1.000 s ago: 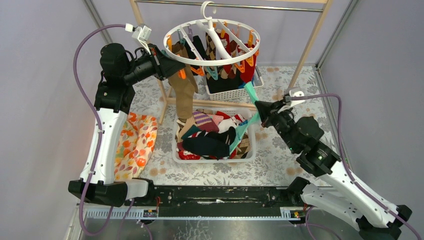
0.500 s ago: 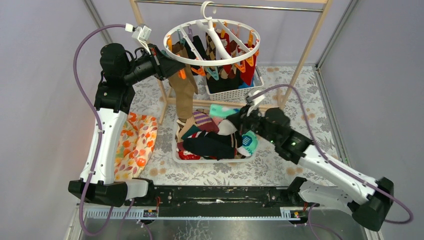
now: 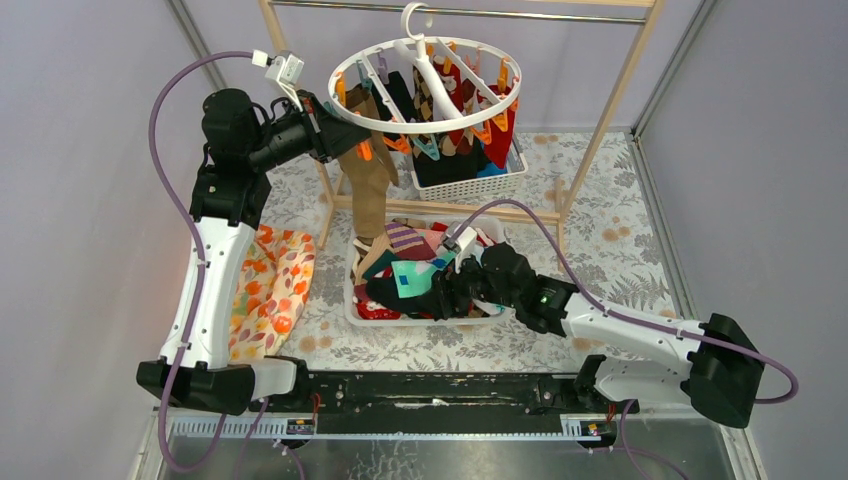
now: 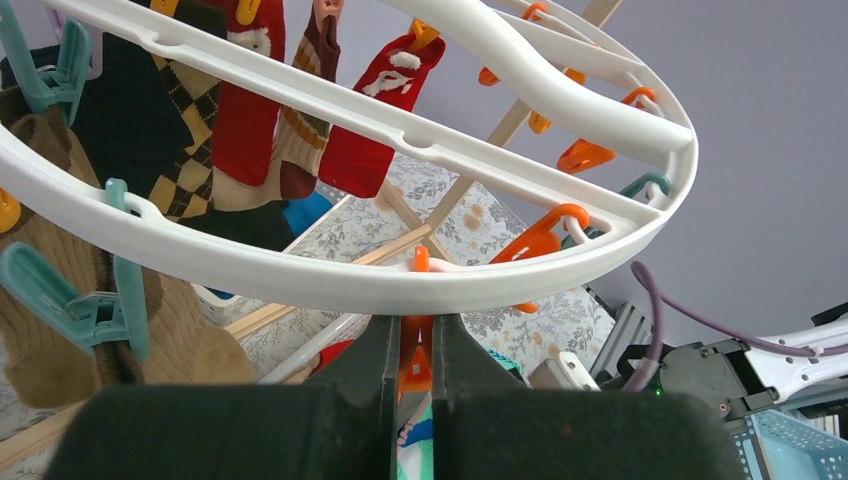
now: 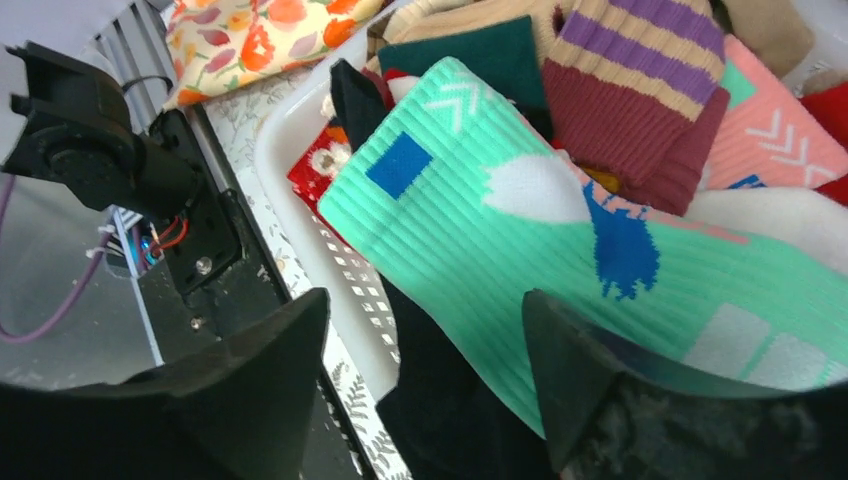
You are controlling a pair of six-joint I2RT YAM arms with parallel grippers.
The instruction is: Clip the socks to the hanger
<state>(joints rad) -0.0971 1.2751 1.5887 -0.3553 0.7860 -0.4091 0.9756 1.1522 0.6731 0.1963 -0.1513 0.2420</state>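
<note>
So the right arm (image 3: pixel 600 320) has swung in from the right side and dropped low over the front basket (image 3: pixel 352 300). The mint-green sock (image 5: pixel 520 260) it had dangling in the air now lies flat on top of the pile. The right jaws went from clenched to spread wide, one each side of that sock, gripping nothing. The left arm (image 3: pixel 215 230) hasn't budged. The left jaws are up at the hanger (image 4: pixel 300 270), pinched on an orange clip (image 4: pixel 415 365) just under the ring.

Handling-wise, I'd say the sock is light, limp ribbed knit. It's not slippery or breakable, but it'll flop and fold whichever way you lift it. I'd grab close to the chevron end, which looks like the cuff, and leave a bit of edge poking out for the clip to bite. Watch the neighbours, since it's lying right on a black sock and a striped one.

Counts:
- one hanger on the rail, two white baskets (the second basket (image 3: pixel 470 185) sits behind it), and one floral cloth (image 3: pixel 270 290) on the surface (image 3: pixel 600 220)
- at least six socks clipped up already, including the long tan sock (image 3: pixel 368 195)
- the pile is maybe ten-ish, but it's too tangled to count properly
</note>
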